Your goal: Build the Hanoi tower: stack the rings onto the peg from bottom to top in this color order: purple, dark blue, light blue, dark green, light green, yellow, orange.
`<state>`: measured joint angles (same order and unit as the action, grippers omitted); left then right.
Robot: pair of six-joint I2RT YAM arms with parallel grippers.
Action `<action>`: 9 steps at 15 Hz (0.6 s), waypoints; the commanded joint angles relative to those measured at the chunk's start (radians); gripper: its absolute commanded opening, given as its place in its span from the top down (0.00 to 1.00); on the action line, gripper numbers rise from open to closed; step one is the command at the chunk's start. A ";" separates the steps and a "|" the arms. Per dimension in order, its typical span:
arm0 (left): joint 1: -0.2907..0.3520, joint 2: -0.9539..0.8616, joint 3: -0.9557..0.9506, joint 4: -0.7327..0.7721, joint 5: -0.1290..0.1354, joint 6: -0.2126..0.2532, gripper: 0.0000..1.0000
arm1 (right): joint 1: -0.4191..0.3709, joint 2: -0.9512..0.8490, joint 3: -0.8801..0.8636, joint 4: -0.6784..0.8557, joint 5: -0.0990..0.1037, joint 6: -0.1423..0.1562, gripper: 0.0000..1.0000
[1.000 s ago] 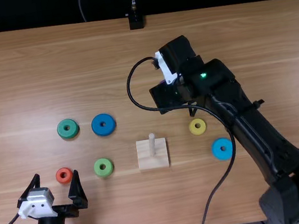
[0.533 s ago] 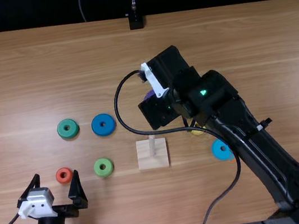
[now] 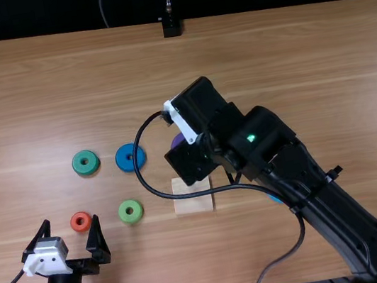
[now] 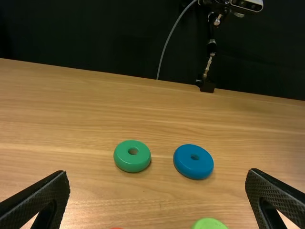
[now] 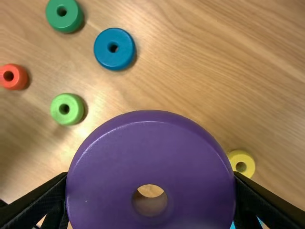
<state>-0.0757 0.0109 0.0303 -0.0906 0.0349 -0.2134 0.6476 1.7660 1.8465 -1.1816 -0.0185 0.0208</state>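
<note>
and the purple ring is pinched in the right gripper, seen from above just past the wooden base, far edge partly covered! left of that base, the light green ring, then the orange-red ring by the left gripper, fingers spread wide.

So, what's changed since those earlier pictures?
The right gripper, holding the purple ring, moved left and down in the top view, closer to the wooden base. The left gripper stayed open and still; the dark green ring, dark blue ring, light green ring and orange ring stayed put.
</note>
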 commanded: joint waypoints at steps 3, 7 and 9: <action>0.011 -0.011 -0.030 -0.005 0.018 0.007 0.00 | 0.018 -0.050 -0.012 0.001 -0.007 0.005 1.00; 0.011 -0.011 -0.030 -0.005 0.018 0.007 0.00 | 0.064 -0.051 -0.061 0.001 -0.007 0.007 1.00; 0.011 -0.011 -0.030 -0.005 0.018 0.007 0.00 | 0.067 -0.051 -0.067 0.001 -0.007 0.009 1.00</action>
<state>-0.0757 0.0109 0.0303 -0.0906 0.0341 -0.2138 0.7071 1.7542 1.7908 -1.1831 -0.0223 0.0246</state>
